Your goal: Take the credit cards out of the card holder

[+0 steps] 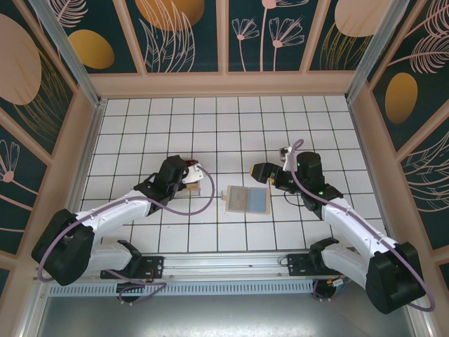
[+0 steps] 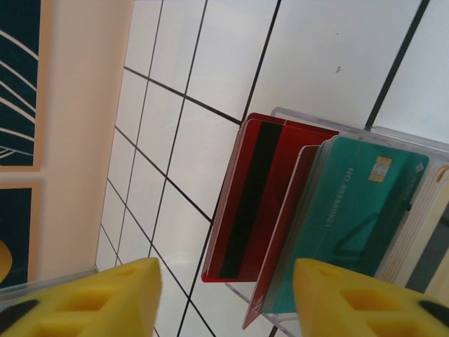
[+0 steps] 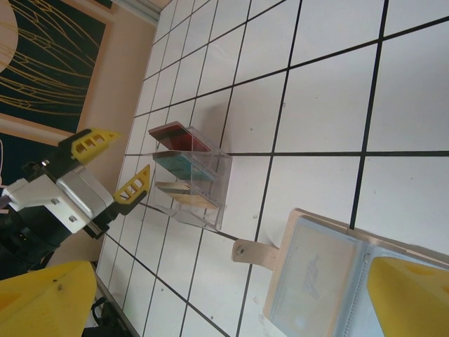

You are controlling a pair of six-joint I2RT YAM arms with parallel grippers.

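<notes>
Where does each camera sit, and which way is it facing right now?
Top external: overhead behind the bases, looking down on the table; left arm and right arm show.
Left wrist: past the left gripper, facing the clear tray of credit cards.
Right wrist: past the right gripper, across the card holder toward the tray.
Shared: all views show the tray.

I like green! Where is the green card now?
In the left wrist view, the green card stands in the clear tray right of the red card, ahead of the left pincer.
</notes>
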